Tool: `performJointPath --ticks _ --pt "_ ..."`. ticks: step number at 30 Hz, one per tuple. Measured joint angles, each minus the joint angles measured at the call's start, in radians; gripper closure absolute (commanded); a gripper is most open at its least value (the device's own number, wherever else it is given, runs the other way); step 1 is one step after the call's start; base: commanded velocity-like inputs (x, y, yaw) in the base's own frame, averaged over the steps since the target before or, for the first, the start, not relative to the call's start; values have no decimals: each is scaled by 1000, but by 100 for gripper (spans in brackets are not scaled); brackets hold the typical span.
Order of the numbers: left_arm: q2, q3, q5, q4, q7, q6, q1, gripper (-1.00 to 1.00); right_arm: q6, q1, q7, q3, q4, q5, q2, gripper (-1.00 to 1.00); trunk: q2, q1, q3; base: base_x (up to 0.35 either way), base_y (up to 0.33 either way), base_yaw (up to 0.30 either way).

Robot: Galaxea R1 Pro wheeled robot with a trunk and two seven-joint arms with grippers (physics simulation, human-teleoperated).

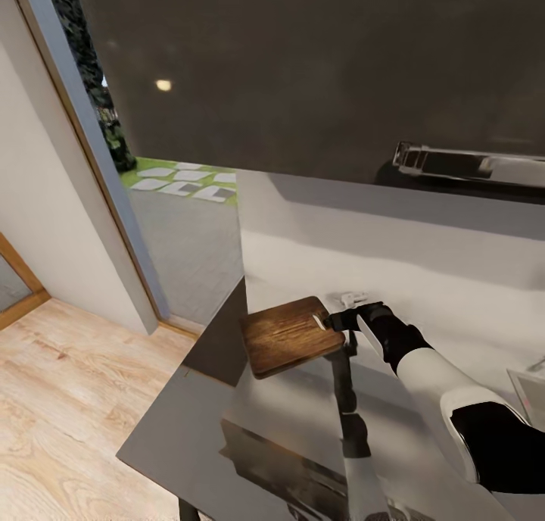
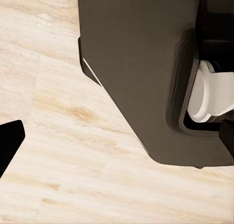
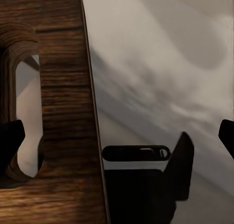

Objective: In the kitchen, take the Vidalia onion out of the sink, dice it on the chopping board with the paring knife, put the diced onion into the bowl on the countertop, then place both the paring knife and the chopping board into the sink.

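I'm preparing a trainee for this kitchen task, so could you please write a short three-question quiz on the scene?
1. True or false: the right gripper is shut on the board.
2. Multiple choice: where does the board lie? A) in the sink B) on a chair C) on the countertop, near its left end.
3. Fill in: the left wrist view looks down at the pale wooden ____.

Key
1. False: it is open, its fingers wide apart at the board's slot end.
2. C.
3. floor.
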Motion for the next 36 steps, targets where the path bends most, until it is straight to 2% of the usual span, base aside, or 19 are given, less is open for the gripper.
performJointPath --ticks 20,21,28,36 --pt "0 0 0 0 0 0 0 -100 0 0 1 0 0 0 0 -100 0 0 -14 0 0 0" --pt "0 0 0 0 0 0 0 -100 0 0 0 0 0 0 0 100 0 0 -14 0 0 0" --pt "0 0 0 0 0 0 0 -100 0 -1 -1 -1 0 12 0 100 0 0 -14 0 0 0" --pt "0 0 0 0 0 0 0 -100 1 0 0 0 0 2 0 100 0 0 -14 0 0 0"
